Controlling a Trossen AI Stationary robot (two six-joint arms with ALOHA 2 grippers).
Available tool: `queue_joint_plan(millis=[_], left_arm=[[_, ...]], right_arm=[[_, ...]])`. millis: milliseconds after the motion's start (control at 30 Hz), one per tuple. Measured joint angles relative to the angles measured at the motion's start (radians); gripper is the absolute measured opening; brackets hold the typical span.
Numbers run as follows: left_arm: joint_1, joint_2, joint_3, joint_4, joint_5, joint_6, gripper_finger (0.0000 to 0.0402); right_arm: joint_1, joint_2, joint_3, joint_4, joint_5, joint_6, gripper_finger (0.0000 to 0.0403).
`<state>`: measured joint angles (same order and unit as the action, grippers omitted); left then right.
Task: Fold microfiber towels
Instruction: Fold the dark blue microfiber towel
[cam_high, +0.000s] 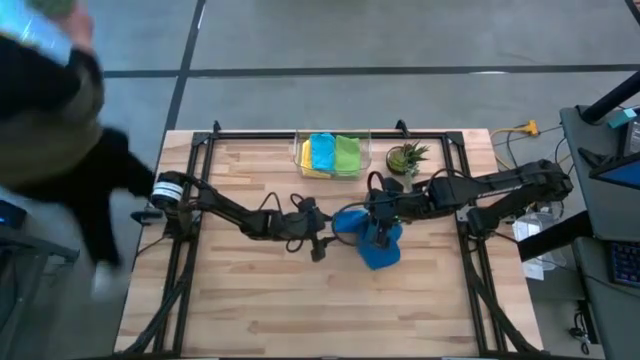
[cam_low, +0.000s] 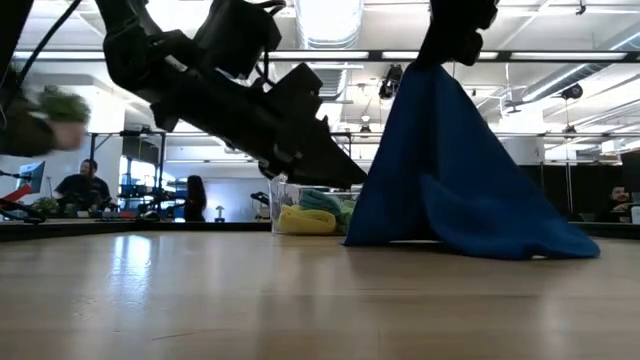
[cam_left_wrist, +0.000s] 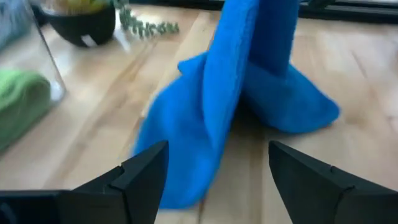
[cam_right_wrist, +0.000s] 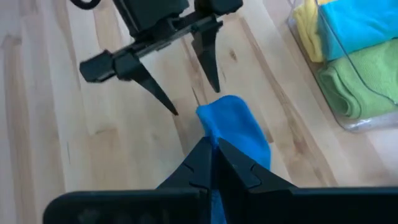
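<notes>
- Soft blue microfiber towel (cam_high: 372, 240) hangs like a tent mid-table, pinched at its peak by the right gripper (cam_right_wrist: 211, 163), lower edge on the wooden table (cam_high: 250, 310).
- Left gripper (cam_right_wrist: 186, 84) is partly open and empty, just beside the towel's hanging edge, so it's the nearer free one.

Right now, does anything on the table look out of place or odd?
Nothing spilled or damaged. The blue towel hangs tent-like from the shut right pincer, its bottom edge bunched on the table.
</notes>
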<state>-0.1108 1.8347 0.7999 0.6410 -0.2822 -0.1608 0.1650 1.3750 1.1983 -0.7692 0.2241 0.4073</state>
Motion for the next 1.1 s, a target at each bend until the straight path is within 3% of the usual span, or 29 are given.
queue_joint_plan(millis=[133,900,1100], left_arm=[[0.000,0.007,0.031,0.007,-0.004,0.069,0.0260],[0.005,0.010,0.045,-0.119,-0.024,0.073,0.0258],[0.005,0.010,0.045,-0.152,-0.041,0.061,0.0209]], right_arm=[[0.000,0.000,0.014,0.001,0.000,0.001,0.0009],[0.000,-0.005,0.149,0.003,-0.020,-0.005,0.0009],[0.000,-0.005,0.155,-0.006,-0.022,-0.007,0.0009]])
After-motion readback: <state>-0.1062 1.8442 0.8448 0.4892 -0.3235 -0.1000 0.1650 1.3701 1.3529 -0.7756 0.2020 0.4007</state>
